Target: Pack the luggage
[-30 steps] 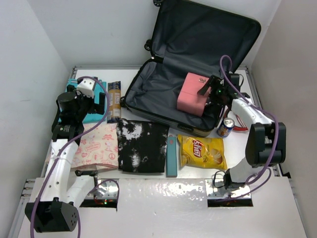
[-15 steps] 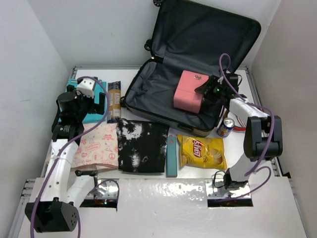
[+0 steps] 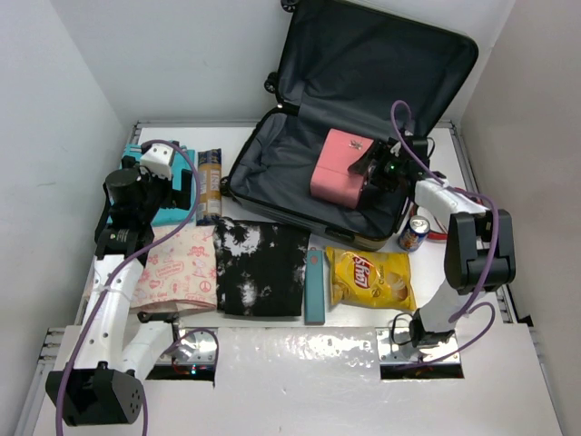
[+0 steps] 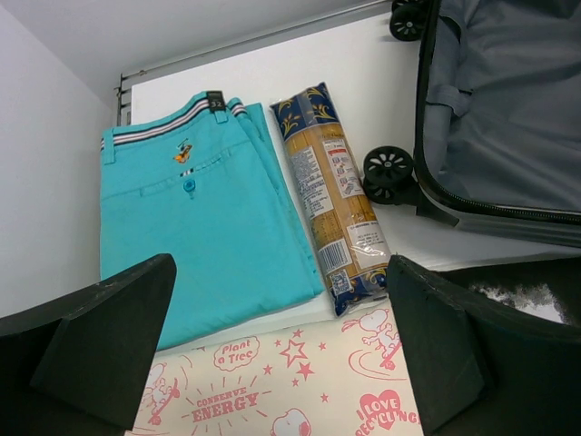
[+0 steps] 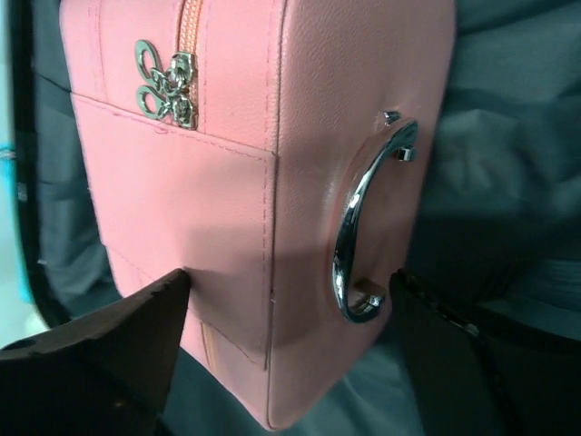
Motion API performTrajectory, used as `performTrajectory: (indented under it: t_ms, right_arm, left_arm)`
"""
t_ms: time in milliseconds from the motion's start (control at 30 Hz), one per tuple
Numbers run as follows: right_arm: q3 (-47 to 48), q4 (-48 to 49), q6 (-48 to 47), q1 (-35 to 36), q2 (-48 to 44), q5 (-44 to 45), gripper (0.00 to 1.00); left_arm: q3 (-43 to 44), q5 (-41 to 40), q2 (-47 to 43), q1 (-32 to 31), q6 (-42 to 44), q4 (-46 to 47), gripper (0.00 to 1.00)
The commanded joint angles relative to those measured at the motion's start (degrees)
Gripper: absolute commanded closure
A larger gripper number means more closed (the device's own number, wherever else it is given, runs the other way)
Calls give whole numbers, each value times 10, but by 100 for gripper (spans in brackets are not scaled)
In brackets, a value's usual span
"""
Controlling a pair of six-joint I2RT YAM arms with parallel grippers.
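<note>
Pink case (image 3: 338,168) stands inside the luggage (image 3: 272,168); right jaws spread beside it, seemingly not gripping; left jaws apart.

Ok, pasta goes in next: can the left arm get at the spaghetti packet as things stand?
Probably yes: the left gripper hangs open above the spaghetti packet, which lies uncovered between the turquoise shorts and the luggage, with nothing in the way.

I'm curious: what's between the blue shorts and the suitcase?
A spaghetti packet lies between the shorts and the luggage, seen in the left wrist view.
</note>
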Motion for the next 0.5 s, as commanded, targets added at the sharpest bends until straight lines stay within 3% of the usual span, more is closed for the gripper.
performTrajectory:
  t_ms: [0,200,467]
  right_arm:
    - [50,-109,-72,7,-21,35,10]
    - [85,-184,-106,3,-63,89,2]
    - [117,-234,-121,2,-98,60,1]
  left_arm:
    - [-3,4,-8,-4,-5,24,0]
    - [-3,7,-7,-4,-4,26,0]
    - [-4,14,-8,-3,-7,26,0]
